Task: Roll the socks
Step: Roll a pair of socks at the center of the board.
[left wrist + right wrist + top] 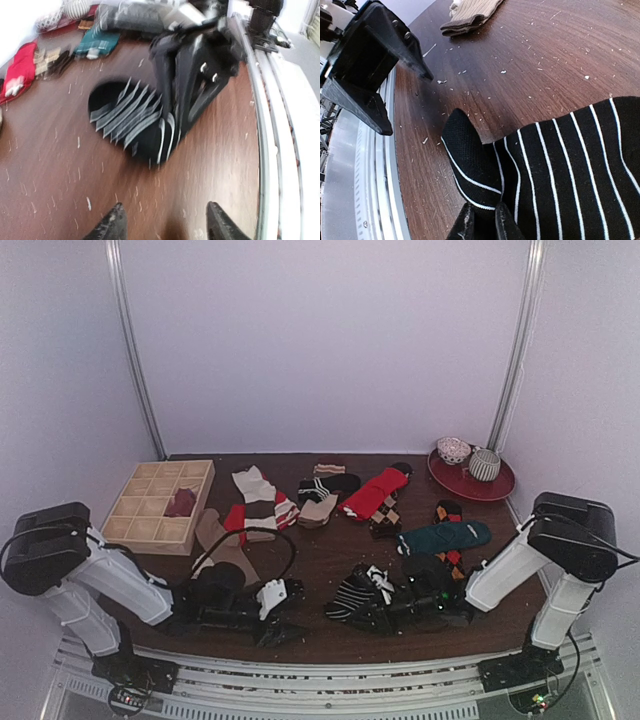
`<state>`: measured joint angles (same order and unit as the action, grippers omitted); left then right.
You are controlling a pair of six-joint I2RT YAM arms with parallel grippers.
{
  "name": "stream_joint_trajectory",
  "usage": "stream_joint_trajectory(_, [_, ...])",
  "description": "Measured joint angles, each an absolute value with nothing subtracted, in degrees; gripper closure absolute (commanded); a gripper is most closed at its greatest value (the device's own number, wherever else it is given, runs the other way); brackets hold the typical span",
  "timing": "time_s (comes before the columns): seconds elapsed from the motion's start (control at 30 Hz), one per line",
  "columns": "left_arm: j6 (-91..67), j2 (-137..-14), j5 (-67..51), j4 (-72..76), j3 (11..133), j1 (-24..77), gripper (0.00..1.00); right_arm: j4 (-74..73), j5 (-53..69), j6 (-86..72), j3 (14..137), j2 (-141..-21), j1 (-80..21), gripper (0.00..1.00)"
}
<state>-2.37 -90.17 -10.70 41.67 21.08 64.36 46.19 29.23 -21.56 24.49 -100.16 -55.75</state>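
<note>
Down at the near edge of the dark brown wooden table (pixel 320 560), the right gripper (pixel 485 220) is pinched tight on a raised fold of the black sock with thin white stripes (pixel 560 170), its 2 fingers nearly together with the fabric caught between them. That sock lies on the wood between the 2 arms, its body spreading away from the pinched end. The left gripper (pixel 167 225) sits low just beside it, its 2 dark fingers standing apart with only bare wood showing between them, clear of the fabric. Farther back on the table lie a dark teal sock (pixel 445 536), a red sock (pixel 375 492) and a tan ribbed sock (pixel 470 15). At the back left stands a pale wooden divided box (pixel 148 538), and at the back right a round red plate (pixel 495 490) bears 2 small patterned bowls (pixel 485 464).
</note>
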Motion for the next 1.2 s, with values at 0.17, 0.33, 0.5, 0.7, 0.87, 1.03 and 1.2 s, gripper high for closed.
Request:
stream_joint_trajectory(0.17, [3.1,-97.8,-14.0,47.2,27.9,64.4,0.53,45.7,31.1,-22.4,25.0,-100.5,-55.0,0.87])
stream_joint_trajectory(0.33, [5.8,-103.7,-17.7,51.2,30.5,64.4,0.59,44.5,32.4,-22.3,25.6,-100.6,-54.6,0.87])
stream_joint_trajectory(0.5, [6.9,-107.1,-20.2,51.2,32.4,64.4,0.62,43.9,33.3,-21.9,26.0,-100.8,-54.2,0.87])
stream_joint_trajectory(0.7, [7.2,-109.8,-20.1,49.2,35.2,64.4,0.75,43.9,34.1,-21.2,26.0,-100.9,-53.9,0.87])
stream_joint_trajectory(0.87, [7.2,-111.9,-19.8,46.2,38.3,64.1,0.85,43.7,34.5,-21.2,26.0,-100.9,-53.6,0.88])
stream_joint_trajectory(1.03, [6.8,-112.0,-20.6,44.8,38.8,64.1,1.00,43.4,35.0,-21.2,26.0,-100.9,-53.3,0.87])
stream_joint_trajectory(1.2, [4.4,-111.3,-20.5,42.5,39.0,64.0,1.00,42.9,35.2,-21.1,26.2,-100.7,-53.2,0.86])
